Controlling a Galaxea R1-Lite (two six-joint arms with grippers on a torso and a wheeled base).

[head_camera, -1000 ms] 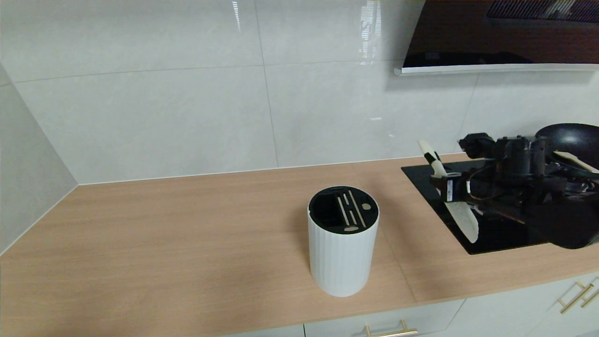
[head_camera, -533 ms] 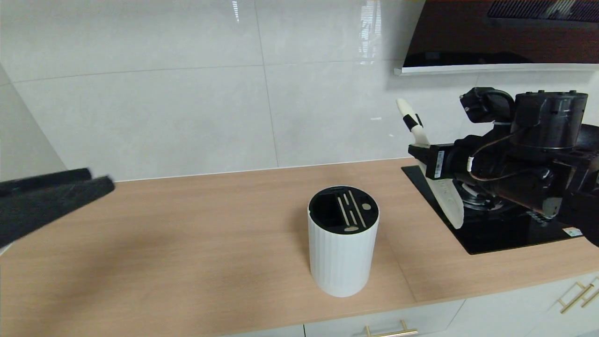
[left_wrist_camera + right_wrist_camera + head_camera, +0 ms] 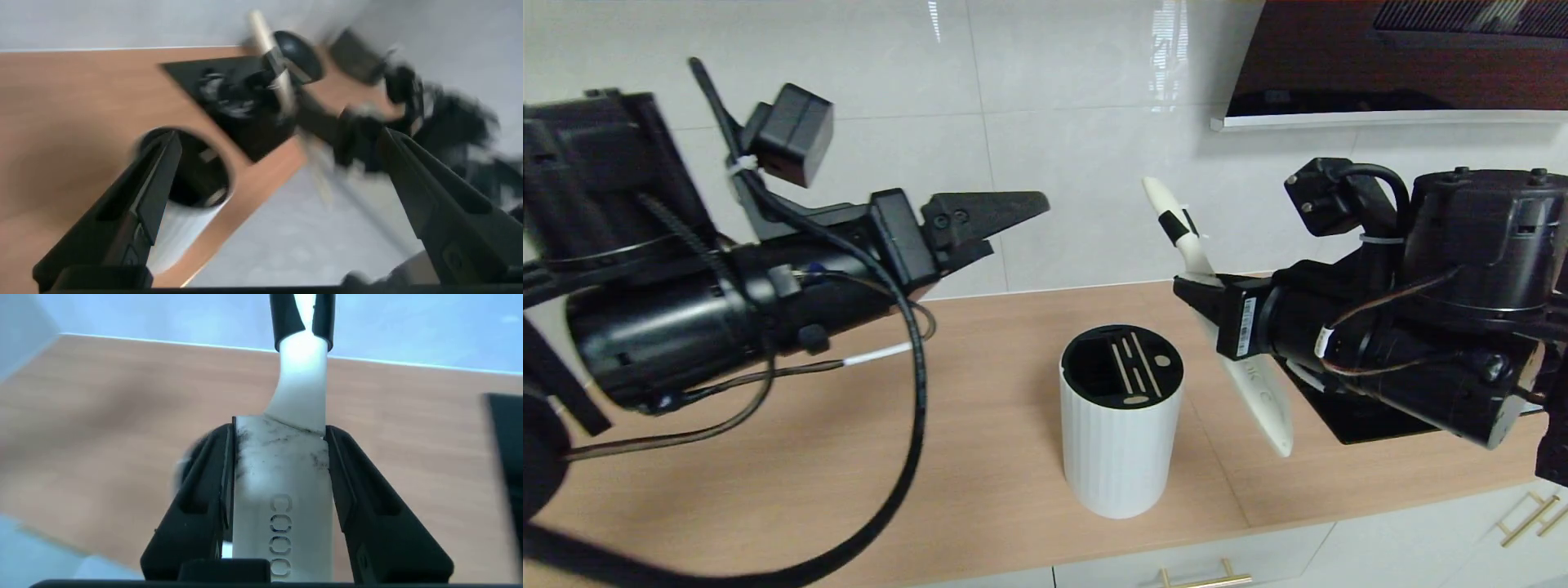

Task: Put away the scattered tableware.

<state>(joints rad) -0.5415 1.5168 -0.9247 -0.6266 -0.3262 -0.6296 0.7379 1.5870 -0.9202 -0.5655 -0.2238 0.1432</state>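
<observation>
A white ribbed knife holder [image 3: 1121, 441] with a black slotted top stands upright near the front of the wooden counter [image 3: 980, 490]. My right gripper [image 3: 1217, 309] is shut on a white knife [image 3: 1262, 400], just right of the holder and above its top. The blade points down and forward, and the cream handle with a black band [image 3: 1174, 219] points up. In the right wrist view the knife [image 3: 282, 498] sits clamped between the fingers [image 3: 204, 498]. My left gripper [image 3: 1005, 220] hovers open and holding nothing, high to the holder's left. Its wrist view looks down on the holder [image 3: 184, 208] and the knife [image 3: 282, 77].
A black cooktop [image 3: 1339, 420] lies on the counter at the right, under the right arm, with a dark pan [image 3: 294, 53] beyond it. A range hood [image 3: 1388, 65] hangs above. The tiled wall backs the counter. Drawers with gold handles [image 3: 1205, 580] sit below the front edge.
The right arm has carried the knife left, from over the cooktop to beside the holder. The left arm has swung in from the left edge and risen, its gripper now above and left of the holder.
</observation>
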